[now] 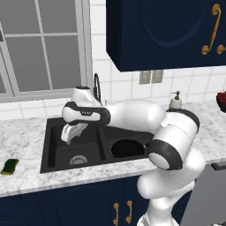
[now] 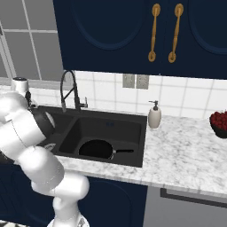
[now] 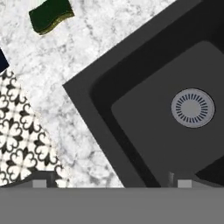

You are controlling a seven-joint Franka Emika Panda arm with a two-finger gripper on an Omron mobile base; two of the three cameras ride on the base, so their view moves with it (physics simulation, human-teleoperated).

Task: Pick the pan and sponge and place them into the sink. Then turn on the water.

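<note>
Gripper: hangs over the left basin, toward its front. Jaws spread fully apart, nothing between them.
Pan: lies flat on the floor of the right basin, handle pointing toward the counter on the right. It takes up only part of that basin floor, with clear space behind it.
Sponge: rests on the marble counter left of the sink, near the counter's front edge and well apart from the sink rim. In the hand view the sponge sits at the top left, with a broad strip of bare marble between it and the sink corner.
Sink: black double basin set into the counter, central ridge between the halves. The left basin holds nothing but its round silver drain.
Faucet: stands at the back rim, its arched neck curving toward the left basin. No water is running.
Soap dispenser: stands on the counter just beside the right back corner of the sink.
Front edge: the counter drops off to a patterned floor just past the marble, as the hand view shows.
Overhead: a dark blue wall cabinet hangs above the right basin; a window lies behind the left one.
Writing: none legible on any surface.
</note>
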